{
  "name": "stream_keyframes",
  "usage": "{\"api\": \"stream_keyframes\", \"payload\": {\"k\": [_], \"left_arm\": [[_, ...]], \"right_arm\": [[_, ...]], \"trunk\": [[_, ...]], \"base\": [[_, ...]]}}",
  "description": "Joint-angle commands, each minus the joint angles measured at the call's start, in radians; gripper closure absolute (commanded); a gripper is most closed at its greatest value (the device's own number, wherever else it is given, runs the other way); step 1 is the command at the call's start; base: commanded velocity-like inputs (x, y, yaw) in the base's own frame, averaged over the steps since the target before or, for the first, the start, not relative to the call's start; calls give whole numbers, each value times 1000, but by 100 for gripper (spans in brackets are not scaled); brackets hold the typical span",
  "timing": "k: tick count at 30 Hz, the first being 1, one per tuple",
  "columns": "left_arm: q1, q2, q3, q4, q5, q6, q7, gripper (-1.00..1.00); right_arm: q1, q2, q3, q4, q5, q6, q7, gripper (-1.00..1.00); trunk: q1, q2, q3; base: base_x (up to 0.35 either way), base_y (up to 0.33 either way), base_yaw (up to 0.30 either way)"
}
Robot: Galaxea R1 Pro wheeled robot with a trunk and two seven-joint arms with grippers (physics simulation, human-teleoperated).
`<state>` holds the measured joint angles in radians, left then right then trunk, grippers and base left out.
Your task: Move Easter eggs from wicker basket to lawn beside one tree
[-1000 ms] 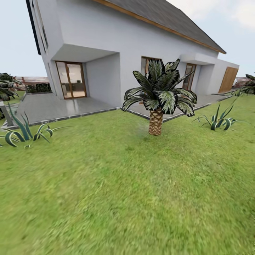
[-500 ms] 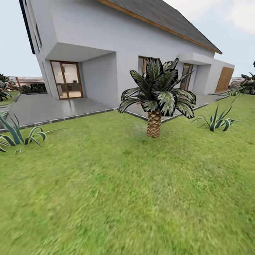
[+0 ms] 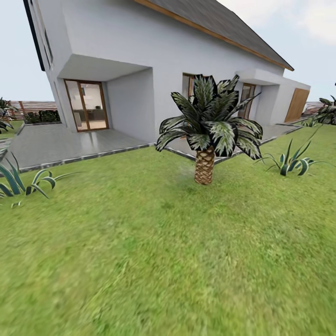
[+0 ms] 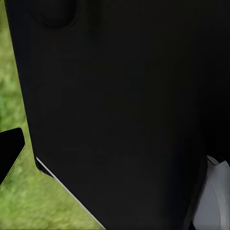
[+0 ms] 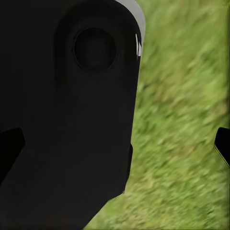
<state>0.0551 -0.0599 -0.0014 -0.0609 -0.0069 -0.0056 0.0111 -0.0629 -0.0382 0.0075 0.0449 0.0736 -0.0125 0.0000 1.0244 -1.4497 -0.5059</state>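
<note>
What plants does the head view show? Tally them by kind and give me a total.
Scaly-trunked palm: 1
Spiky-leaved ground plants, one on the left and one on the right: 2
Dark leafy plants cut off at the picture's edges, one on the left and one on the right: 2
Total: more than 5, as there is also a dark hedge by the fence on the left

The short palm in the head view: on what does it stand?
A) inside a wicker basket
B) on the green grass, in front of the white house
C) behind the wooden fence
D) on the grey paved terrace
B: the short palm has its scaly trunk rooted in the lawn, with the white house and the grey terrace behind it.
</note>
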Motion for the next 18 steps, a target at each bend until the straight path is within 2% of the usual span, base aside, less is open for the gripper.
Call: {"api": "stream_keyframes", "payload": {"k": [1, 12, 18], "left_arm": [[1, 0, 0, -2, -1, -1, 1, -100], [1, 0, 0, -2, -1, -1, 2, -100], [1, 0, 1, -2, 0, -1, 3, -100]], "right_arm": [[-1, 0, 0, 3, 8, -1, 0, -100], [-1, -1, 1, 3, 8, -1, 0, -100], [-1, -2, 2, 3, 8, -1, 1, -100]], "trunk": [[1, 0, -1], [1, 0, -1], [1, 0, -1]], "base": [[334, 0, 0], [333, 0, -7], [333, 0, -276]]}}
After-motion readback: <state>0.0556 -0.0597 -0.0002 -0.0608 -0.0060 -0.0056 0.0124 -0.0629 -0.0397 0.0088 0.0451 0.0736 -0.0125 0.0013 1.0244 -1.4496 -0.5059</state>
